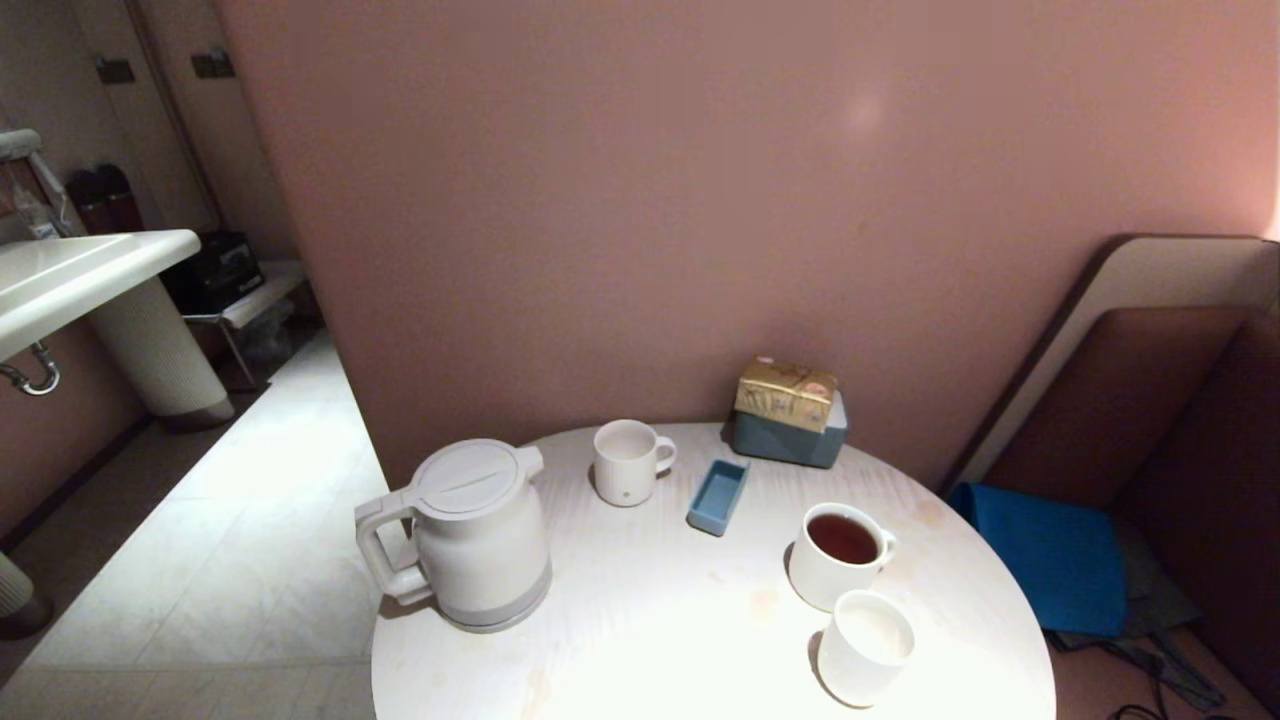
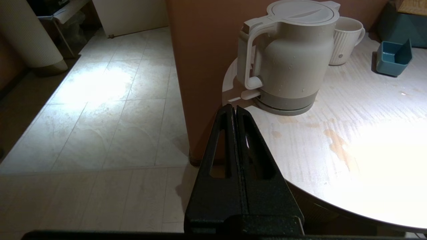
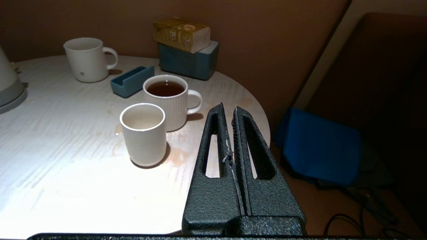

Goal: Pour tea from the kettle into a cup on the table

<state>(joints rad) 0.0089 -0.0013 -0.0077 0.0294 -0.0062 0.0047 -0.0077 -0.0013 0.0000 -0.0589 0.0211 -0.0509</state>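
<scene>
The kettle (image 1: 478, 535) stood at the tabletop's (image 1: 650, 620) left edge; the cup (image 1: 864, 646) was near the right, touching a ribbed mug (image 1: 836, 556) of tea (image 1: 842, 538). Both grippers (image 2: 233, 108) (image 3: 228, 108) had their jaws together, holding nothing

Café corner, round table (image 1: 640, 640), booth seat (image 1: 1130, 420)

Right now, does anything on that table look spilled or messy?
Yes. Brownish stains mark the table: a wet-looking patch beside the plain cup, and streaks in front of the kettle. They look like spilled tea.
</scene>
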